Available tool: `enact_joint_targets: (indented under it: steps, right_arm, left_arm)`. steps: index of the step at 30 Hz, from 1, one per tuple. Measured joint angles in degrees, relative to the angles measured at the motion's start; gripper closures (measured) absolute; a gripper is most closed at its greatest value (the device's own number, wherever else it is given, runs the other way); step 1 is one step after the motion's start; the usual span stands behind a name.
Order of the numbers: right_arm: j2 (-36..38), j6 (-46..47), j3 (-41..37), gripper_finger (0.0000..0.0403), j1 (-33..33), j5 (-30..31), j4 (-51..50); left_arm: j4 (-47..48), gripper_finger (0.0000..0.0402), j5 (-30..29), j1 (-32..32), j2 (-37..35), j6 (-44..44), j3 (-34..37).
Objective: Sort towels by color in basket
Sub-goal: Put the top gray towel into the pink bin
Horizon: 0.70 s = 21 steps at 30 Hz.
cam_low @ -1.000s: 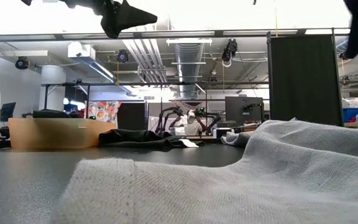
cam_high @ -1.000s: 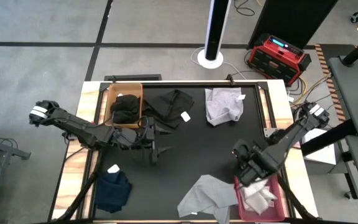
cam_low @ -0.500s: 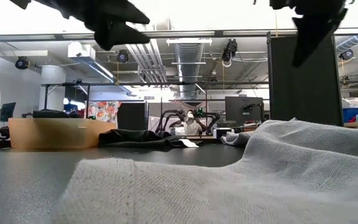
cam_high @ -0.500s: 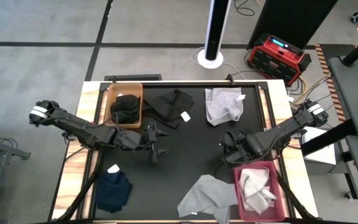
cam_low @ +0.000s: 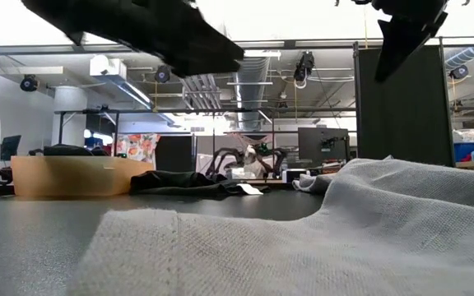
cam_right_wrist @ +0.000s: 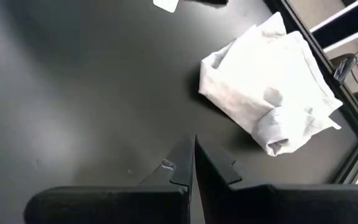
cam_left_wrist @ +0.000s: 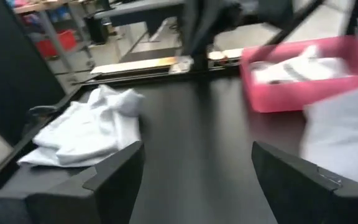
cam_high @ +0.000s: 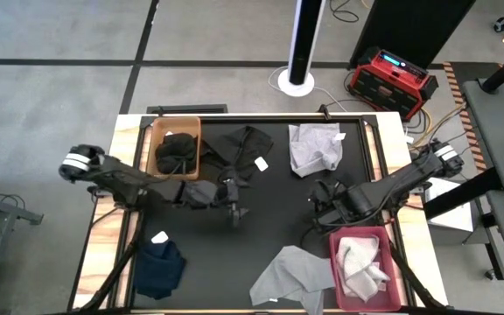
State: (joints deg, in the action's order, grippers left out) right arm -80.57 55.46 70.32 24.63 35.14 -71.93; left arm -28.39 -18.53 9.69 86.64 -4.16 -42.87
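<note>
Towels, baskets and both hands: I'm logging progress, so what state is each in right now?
Brown basket: holds a black towel.
Pink basket: holds a white towel.
Black towel on mat: loose, crumpled.
White towel on mat: loose, crumpled.
Grey towel: loose, spread.
Navy towel: loose, bunched.
Left hand: open, empty.
Right hand: shut, empty.

Grey floor, red case

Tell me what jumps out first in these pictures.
Two dark arms meet over the black table: the left gripper open near its middle, the right gripper shut close to the pink basket of pale towels at the near right. A brown basket with black towels sits far left, and loose towels lie about, a white towel at the far side most visible.
</note>
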Motion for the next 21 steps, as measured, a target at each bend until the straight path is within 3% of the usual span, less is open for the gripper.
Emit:
enact_joint_targets:
  steps: [4,10,16,21]
  right_arm:
    - [1.95,-0.2,0.0,0.0394,1.0,1.66,-0.14]
    - [6.64,0.0,0.0,0.0394,3.1,4.99,-0.15]
    - [9.68,-0.02,-0.24,0.0394,3.64,6.79,0.19]
    - [10.42,-0.63,-1.14,0.0394,3.62,7.08,0.26]
  left_arm:
    - [-0.09,0.012,0.48,-4.03,5.97,-3.98,-5.09]
    - [-0.17,0.012,9.46,-9.69,15.76,-7.24,-12.45]
    - [0.04,0.012,10.13,-13.06,24.77,-8.8,-20.36]
    - [6.66,0.012,10.95,-14.85,30.81,-8.19,-28.51]
